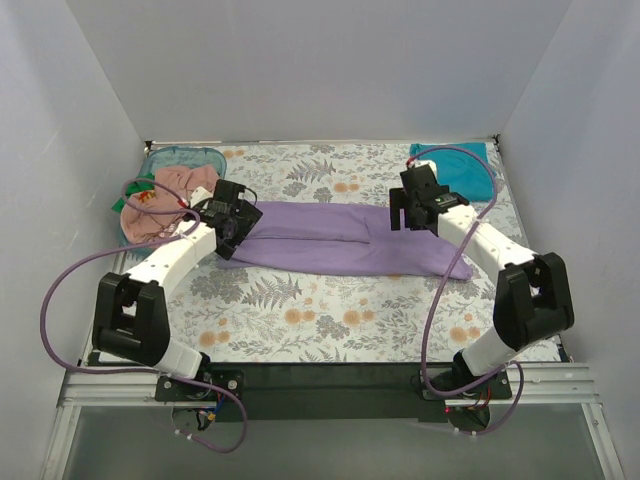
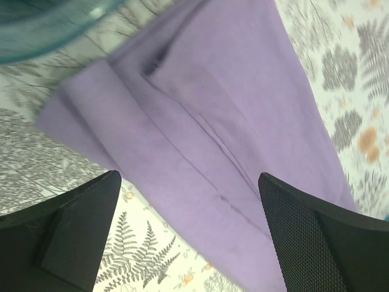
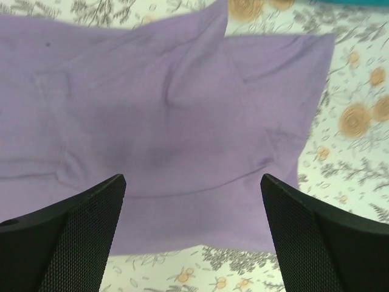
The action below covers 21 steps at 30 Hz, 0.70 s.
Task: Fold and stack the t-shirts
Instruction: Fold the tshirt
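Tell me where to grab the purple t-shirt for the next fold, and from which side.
Probably its two short ends. The purple t-shirt lies flat as a long narrow band, so pinch the layered left end with the left gripper and the right end with the right gripper, each descending from above; both hang open over those ends.

Gripper [image 3: 192, 182]: mine, spread wide with nothing between the jaws, shirt showing in the gap.
Fingers [image 3: 67, 243]: black with mesh-faced pads, one in each lower corner.
Shirt [image 3: 152, 103]: purple, lying in flat folded layers and filling most of the view; a raised fold runs up to the top middle.
Table [image 3: 355, 152]: floral cover, bare to the right of the shirt and along its lower edge.
Teal cloth [image 3: 364, 2]: a thin strip at the top right edge, too little to tell more.
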Tool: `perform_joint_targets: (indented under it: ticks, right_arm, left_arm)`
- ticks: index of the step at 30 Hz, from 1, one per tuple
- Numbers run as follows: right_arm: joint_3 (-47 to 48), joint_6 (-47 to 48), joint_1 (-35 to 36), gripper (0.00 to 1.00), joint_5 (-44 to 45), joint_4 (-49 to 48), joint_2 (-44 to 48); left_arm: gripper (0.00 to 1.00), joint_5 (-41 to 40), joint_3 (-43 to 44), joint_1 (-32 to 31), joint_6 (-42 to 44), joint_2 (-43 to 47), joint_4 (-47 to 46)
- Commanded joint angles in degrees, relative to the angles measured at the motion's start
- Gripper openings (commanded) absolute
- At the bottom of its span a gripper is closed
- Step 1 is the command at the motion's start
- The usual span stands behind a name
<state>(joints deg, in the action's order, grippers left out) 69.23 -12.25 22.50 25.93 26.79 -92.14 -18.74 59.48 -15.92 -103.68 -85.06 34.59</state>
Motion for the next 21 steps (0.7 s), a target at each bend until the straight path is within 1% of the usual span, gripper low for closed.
perform_joint_targets:
  ticks: [1,4,6,8,12,14,15,17,21]
  right_arm:
    - [-6.5,-4.8,-0.1,0.98,-6.9,-3.2,3.4]
    - [-9.5,-6.1,-0.3,0.98,-7.1,-5.8,2.6]
    - [-9.8,-7.2,-1.1,0.98,-7.2,-6.7,1.3]
    - [-9.3,-7.9,-2.1,0.98,-7.6,-7.4,-0.9]
    - [-8.6,-8.3,-3.4,0.98,-9.2,-9.0,-5.1]
    - [-8.7,-9.4,-3.5,0.98,-9.9,-9.0,-6.6]
    - [-8.8,-9.6,-3.5,0.98,-10.8,-9.9,-7.3]
    - [-9.2,-9.7,-3.4,0.98,-14.2,-11.0,-9.2]
    - [-9.1,-9.7,-3.1,0.98,-20.2,-13.6,-12.7]
  left_arm:
    - [0.97,4.3,-0.4,-1.0,5.8,-0.4,-5.6]
    - [0.97,7.7,0.7,-1.0,9.4,-3.7,-9.6]
    - [0.96,11.3,1.3,-1.0,11.2,-7.7,-11.6]
    - [0.97,12.1,2.6,-1.0,11.5,-11.2,-11.9]
    - [0.97,12.8,1.5,-1.0,11.5,-14.7,-12.7]
    - [0.97,12.9,0.0,-1.0,10.8,-15.3,-12.8]
    - [0.97,12.9,-2.2,-1.0,10.3,-15.2,-12.9]
    - [0.97,13.6,-4.3,-1.0,10.1,-14.9,-12.8]
    - [0.97,15.9,-11.1,-1.0,8.8,-10.5,-12.7]
